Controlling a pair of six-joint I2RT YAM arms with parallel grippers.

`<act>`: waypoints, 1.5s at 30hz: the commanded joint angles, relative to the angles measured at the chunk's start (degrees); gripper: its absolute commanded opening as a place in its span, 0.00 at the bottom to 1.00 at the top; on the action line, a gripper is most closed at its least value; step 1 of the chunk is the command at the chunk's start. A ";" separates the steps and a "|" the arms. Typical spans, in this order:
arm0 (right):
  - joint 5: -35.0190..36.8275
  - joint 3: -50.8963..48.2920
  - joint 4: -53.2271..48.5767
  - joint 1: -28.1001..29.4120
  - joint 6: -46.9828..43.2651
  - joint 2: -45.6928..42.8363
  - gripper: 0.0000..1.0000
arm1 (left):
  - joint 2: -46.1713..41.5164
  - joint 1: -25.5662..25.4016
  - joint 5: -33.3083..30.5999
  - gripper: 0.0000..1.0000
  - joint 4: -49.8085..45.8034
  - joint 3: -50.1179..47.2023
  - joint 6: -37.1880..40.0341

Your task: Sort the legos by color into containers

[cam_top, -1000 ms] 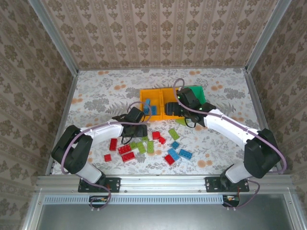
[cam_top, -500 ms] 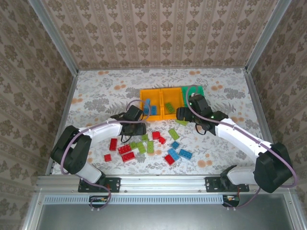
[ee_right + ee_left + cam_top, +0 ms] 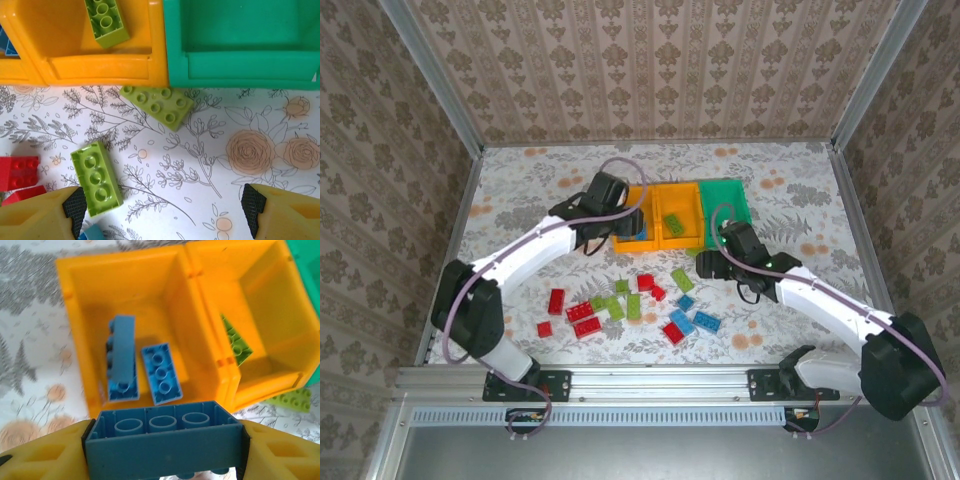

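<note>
Firmly clamped end to end on a blue lego [image 3: 162,440] between the yellow fingers [image 3: 45,455] of the left pincer [image 3: 162,447], with three round tubes showing on the face toward the wrist camera. Poised over the near wall of the left orange container [image 3: 80,340], with two more blue legos [image 3: 121,357] on its floor side by side, one of them flat with its hollow underside up. Wall to wall with that, the middle orange container [image 3: 270,295], with a lime lego [image 3: 236,342] near its left wall, and past it a corner of the green container [image 3: 307,260]. Over on the other side, spread wide and gripping nothing: the right pincer [image 3: 160,210], low above the flowered tabletop [image 3: 210,165] just in front of the containers. Ahead of it, just beside the front walls where orange meets green, a flat lime lego [image 3: 156,106]; close by its left fingertip, a narrow lime lego [image 3: 96,178]; at the left edge, red legos [image 3: 19,172]. From the top view, farther out on the near side of the row of containers, between the two arms, a loose scatter of legos [image 3: 708,321] in red, lime and blue.
</note>
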 commanded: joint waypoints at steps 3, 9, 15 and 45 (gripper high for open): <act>-0.71 -3.12 -2.36 0.33 2.53 -2.92 0.84 | 7.66 3.13 7.67 0.57 0.83 6.21 3.99; 1.21 -3.26 -2.25 0.42 2.04 -1.72 0.83 | 13.99 5.15 11.69 0.57 0.56 12.25 4.73; 1.62 0.29 0.90 0.40 -1.18 6.83 0.84 | 16.14 5.22 11.43 0.72 -0.46 13.89 4.35; 0.71 22.49 0.70 -0.91 -11.85 37.39 0.87 | 2.04 9.06 11.07 1.00 2.86 -1.66 4.25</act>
